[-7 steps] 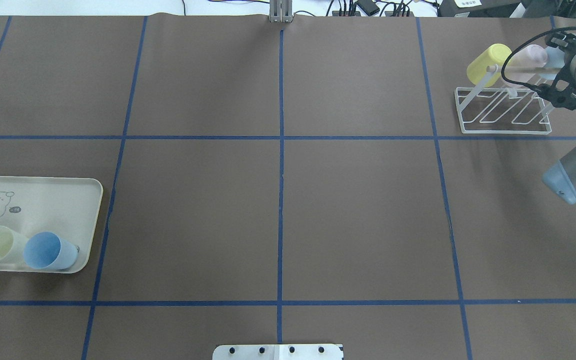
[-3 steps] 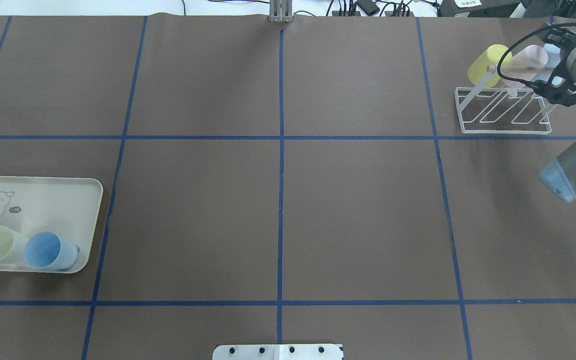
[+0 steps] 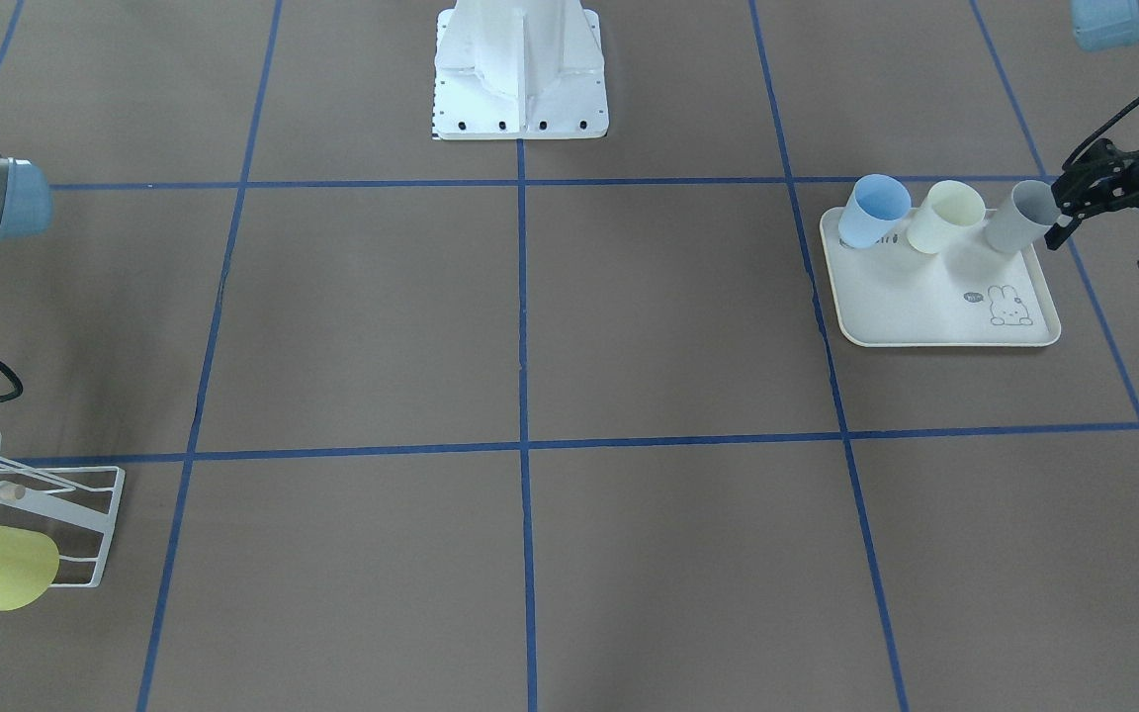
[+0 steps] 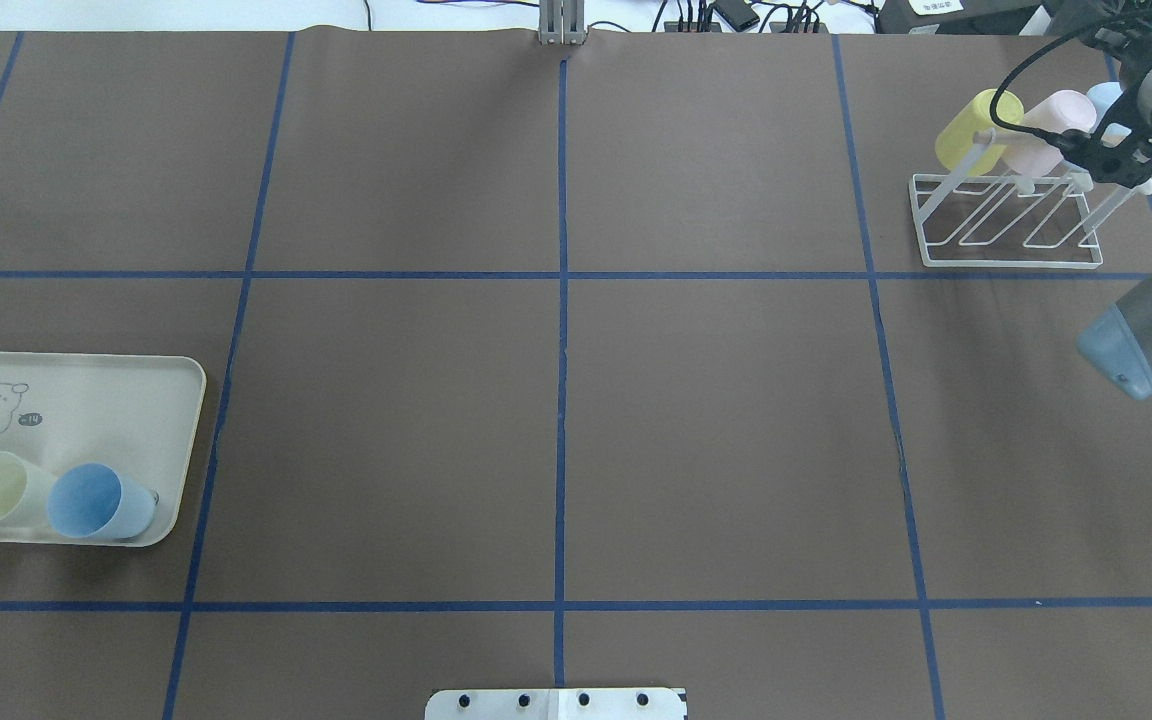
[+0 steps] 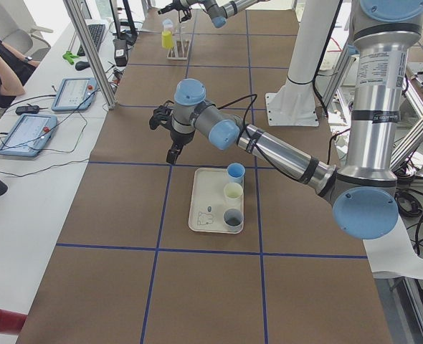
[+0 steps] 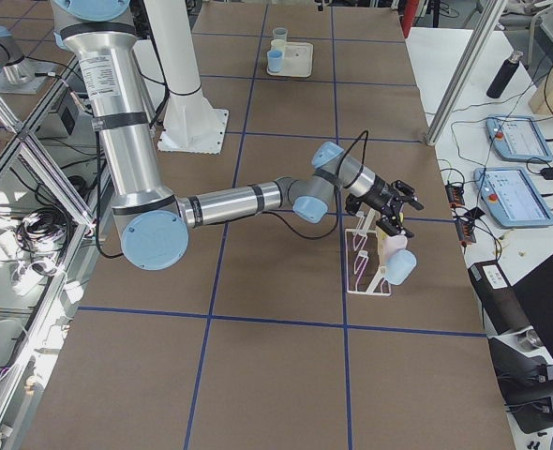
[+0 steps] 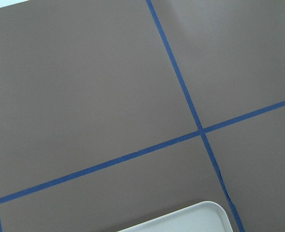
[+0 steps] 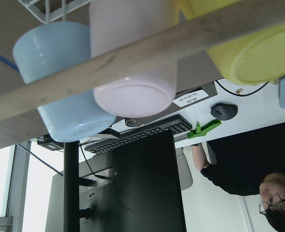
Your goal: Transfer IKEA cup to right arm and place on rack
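The white wire rack (image 4: pixel 1011 265) stands at the far right with a yellow cup (image 4: pixel 976 128), a pink cup (image 4: pixel 1051 130) and a light blue cup (image 4: pixel 1106 100) hanging from its prongs. My right gripper (image 4: pixel 1111 158) hovers open just above the rack's dowel (image 8: pixel 195 41) and holds nothing. On the cream tray (image 3: pixel 935 316) lie a blue cup (image 3: pixel 874 210), a cream cup (image 3: pixel 945 216) and a grey cup (image 3: pixel 1019 216). Beside the grey cup, off the tray's outer edge, my left gripper (image 3: pixel 1103 247) is raised and open, touching none of them.
The robot's white base (image 3: pixel 520 69) sits at the middle of the near edge. A person (image 5: pixel 0 68) sits at a side desk with tablets (image 5: pixel 25 132). Aluminium posts (image 5: pixel 89 50) line that side. Blue tape divides the brown mat into squares.
My right arm has lifted at the rack and moved toward the far edge, uncovering the pink and light blue cups. The tray, its cups and the left gripper have not moved.
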Motion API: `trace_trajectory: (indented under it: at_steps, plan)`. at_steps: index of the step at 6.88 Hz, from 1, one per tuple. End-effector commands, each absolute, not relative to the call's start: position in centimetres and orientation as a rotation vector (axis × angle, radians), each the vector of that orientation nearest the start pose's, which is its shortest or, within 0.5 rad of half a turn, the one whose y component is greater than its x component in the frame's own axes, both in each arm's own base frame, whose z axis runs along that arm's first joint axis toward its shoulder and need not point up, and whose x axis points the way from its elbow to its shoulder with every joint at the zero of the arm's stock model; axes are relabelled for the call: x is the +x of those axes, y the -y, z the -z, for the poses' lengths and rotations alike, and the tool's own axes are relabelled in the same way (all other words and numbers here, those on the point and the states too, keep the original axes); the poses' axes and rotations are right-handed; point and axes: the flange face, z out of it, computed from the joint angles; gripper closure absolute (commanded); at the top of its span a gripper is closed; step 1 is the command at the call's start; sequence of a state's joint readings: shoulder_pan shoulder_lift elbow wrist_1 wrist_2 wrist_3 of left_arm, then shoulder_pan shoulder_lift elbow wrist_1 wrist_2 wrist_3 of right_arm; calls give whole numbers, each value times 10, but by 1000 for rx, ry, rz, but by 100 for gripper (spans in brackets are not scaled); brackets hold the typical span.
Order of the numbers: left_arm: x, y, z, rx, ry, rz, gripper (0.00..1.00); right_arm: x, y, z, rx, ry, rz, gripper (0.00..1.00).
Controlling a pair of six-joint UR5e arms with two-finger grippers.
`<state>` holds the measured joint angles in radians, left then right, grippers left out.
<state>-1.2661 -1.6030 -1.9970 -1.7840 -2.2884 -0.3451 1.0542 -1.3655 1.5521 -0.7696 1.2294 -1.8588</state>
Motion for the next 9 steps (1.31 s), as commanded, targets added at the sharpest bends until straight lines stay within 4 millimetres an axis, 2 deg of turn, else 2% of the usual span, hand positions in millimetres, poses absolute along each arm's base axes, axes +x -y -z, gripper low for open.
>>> trace_trajectory:
  at_steps: [1, 3, 5, 6, 8, 9]
  plan:
    - [82, 488, -412, 386, -855, -202, 0, -142, 584, -458, 833, -899, 1736, 1]
    - [80, 488, -415, 388, -845, -197, 0, -148, 556, -469, 1025, -442, 1403, 1]
    - [75, 477, -431, 388, -818, -189, 0, -156, 535, -461, 1085, -26, 1069, 0]
    - [71, 465, -445, 396, -812, -193, 0, -165, 527, -458, 1061, 213, 917, 0]
    - [58, 431, -484, 403, -816, -188, 0, -170, 506, -435, 977, 556, 634, 0]
    - [54, 417, -502, 395, -815, -184, 0, -179, 500, -433, 889, 695, 512, 0]
